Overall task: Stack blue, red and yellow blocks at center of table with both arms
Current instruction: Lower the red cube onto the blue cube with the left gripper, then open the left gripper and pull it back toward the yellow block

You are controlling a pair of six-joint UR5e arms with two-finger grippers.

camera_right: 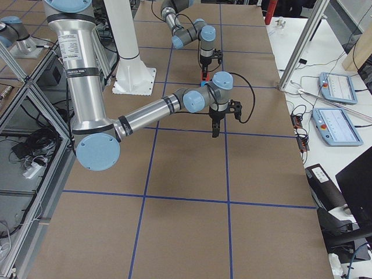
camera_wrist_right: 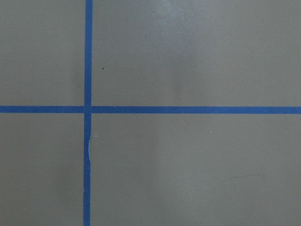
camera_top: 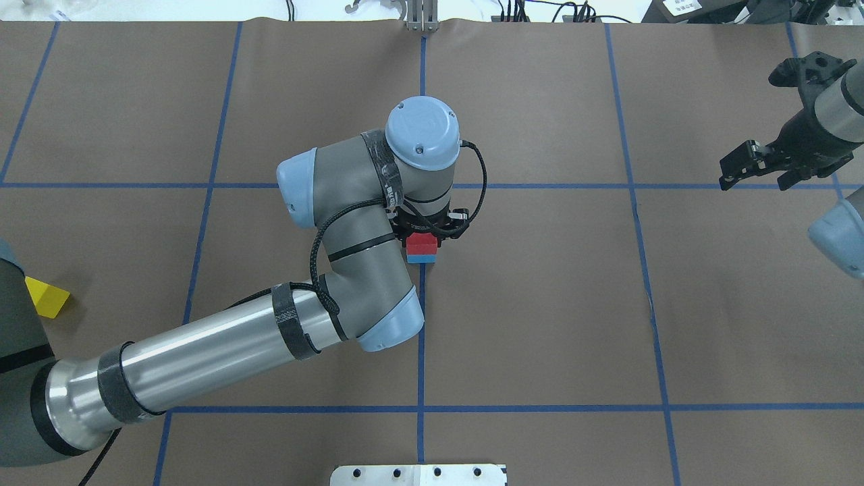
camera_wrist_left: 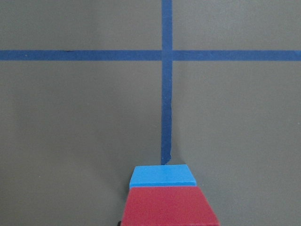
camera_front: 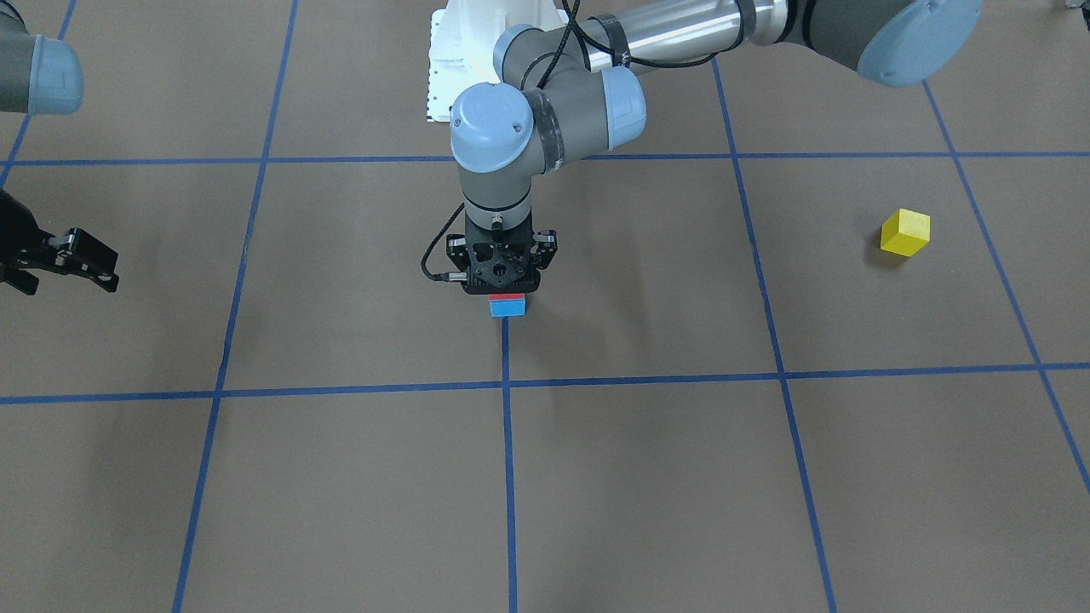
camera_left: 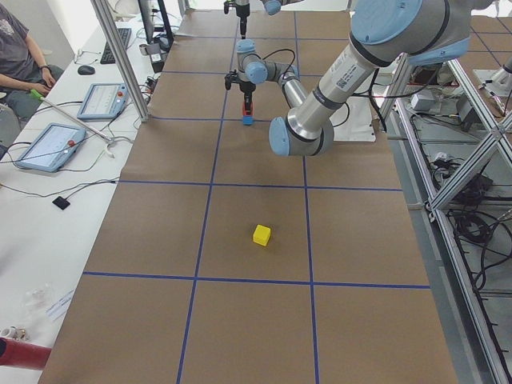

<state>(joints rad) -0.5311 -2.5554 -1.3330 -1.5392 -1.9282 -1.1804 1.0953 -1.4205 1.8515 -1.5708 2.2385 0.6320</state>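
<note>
A red block sits on a blue block at the table's centre, at the end of a blue tape line. My left gripper points straight down over them, its fingers opening at the red block's sides. The left wrist view shows the red block close at the bottom edge, with the blue block under it. A yellow block lies alone far out on my left side, also seen in the overhead view. My right gripper is open and empty, raised far out on my right.
Brown paper with a grid of blue tape lines covers the table. The white robot base stands at my edge. In the exterior left view, a side table with tablets and a seated person are beyond the left edge.
</note>
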